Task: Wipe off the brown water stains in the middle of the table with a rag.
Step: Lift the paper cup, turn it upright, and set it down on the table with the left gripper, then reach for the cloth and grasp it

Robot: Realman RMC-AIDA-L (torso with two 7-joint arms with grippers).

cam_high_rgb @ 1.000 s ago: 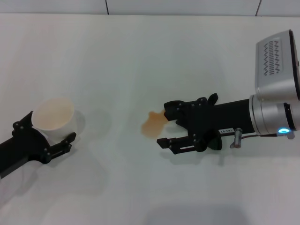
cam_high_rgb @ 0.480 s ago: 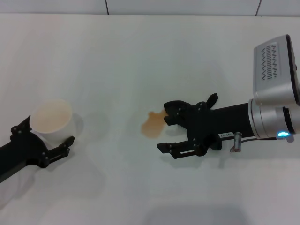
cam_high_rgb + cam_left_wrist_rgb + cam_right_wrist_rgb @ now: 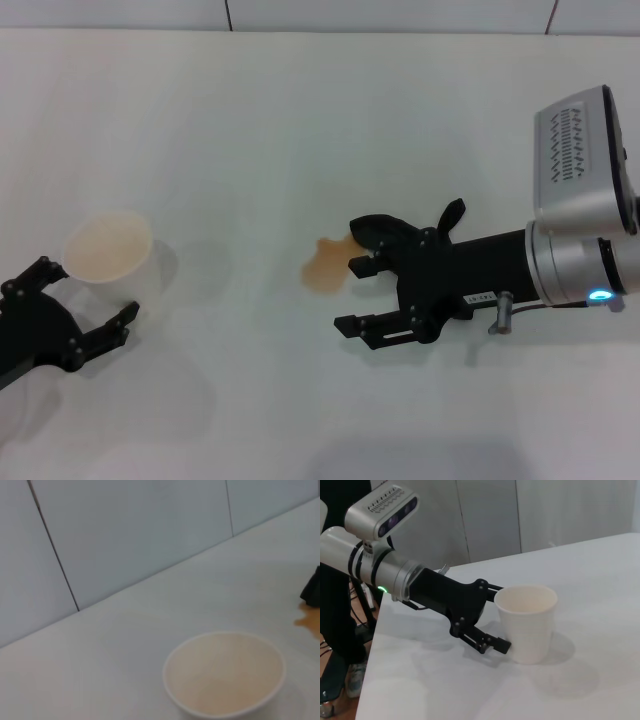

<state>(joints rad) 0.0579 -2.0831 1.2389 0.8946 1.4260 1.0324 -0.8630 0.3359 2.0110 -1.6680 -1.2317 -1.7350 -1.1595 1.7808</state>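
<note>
The brown water stain (image 3: 325, 268) is a small orange-brown blot in the middle of the white table (image 3: 300, 130). My right gripper (image 3: 350, 278) is open and low over the table just right of the stain, one finger at the blot's far right edge and the other nearer me. My left gripper (image 3: 86, 292) is open at the front left, its fingertips just short of a pale plastic cup (image 3: 108, 255) that stands upright. The stain's edge (image 3: 307, 622) and the cup (image 3: 225, 675) show in the left wrist view. A black rag lies under my right gripper.
The right wrist view shows the cup (image 3: 527, 622) with my left arm (image 3: 440, 592) beside it, near the table's left edge (image 3: 375, 645). The table's back edge (image 3: 300, 32) meets a panelled wall.
My left gripper has drawn back toward the front left, off the cup, which stays standing. My right gripper has shifted slightly toward me beside the stain.
</note>
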